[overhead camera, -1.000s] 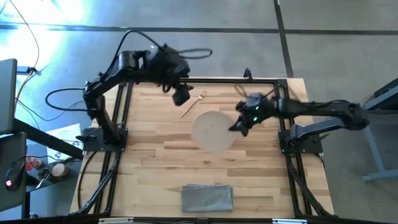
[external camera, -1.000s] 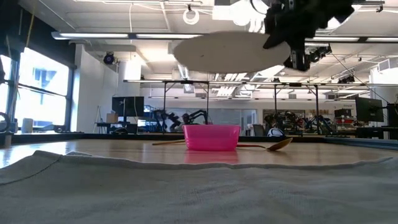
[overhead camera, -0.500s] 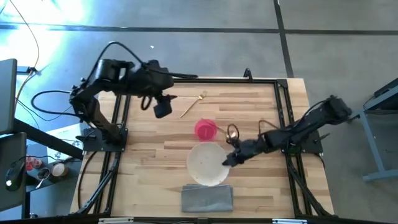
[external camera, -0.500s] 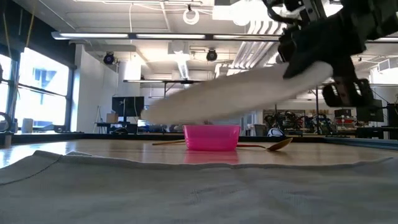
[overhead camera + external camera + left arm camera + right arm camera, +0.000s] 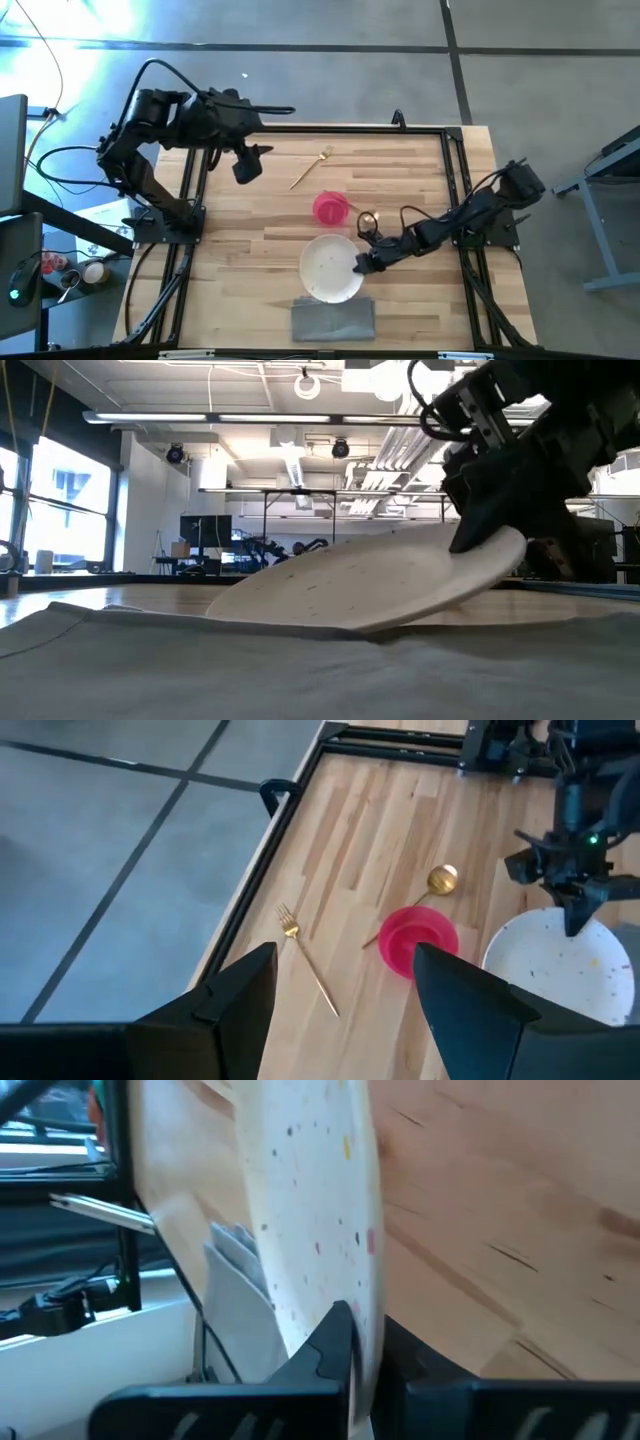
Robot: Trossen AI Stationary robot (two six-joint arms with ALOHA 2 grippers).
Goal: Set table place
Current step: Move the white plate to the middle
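Right gripper (image 5: 362, 264) grasps the rim of the round off-white speckled plate (image 5: 331, 268), held tilted low over the light wood plank table (image 5: 240, 240), just beside the grey folded cloth (image 5: 333, 318); pink bowl (image 5: 331, 208) near. Left gripper (image 5: 244, 168) hovers near the far left edge, fingers spread apart, empty.

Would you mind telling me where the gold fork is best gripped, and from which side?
Probably mid-handle, from straight above. The gold fork lies flat and diagonal on the table, thin and free of the pink bowl. The fingers should close across the handle. The open left end effector hovers nearest.
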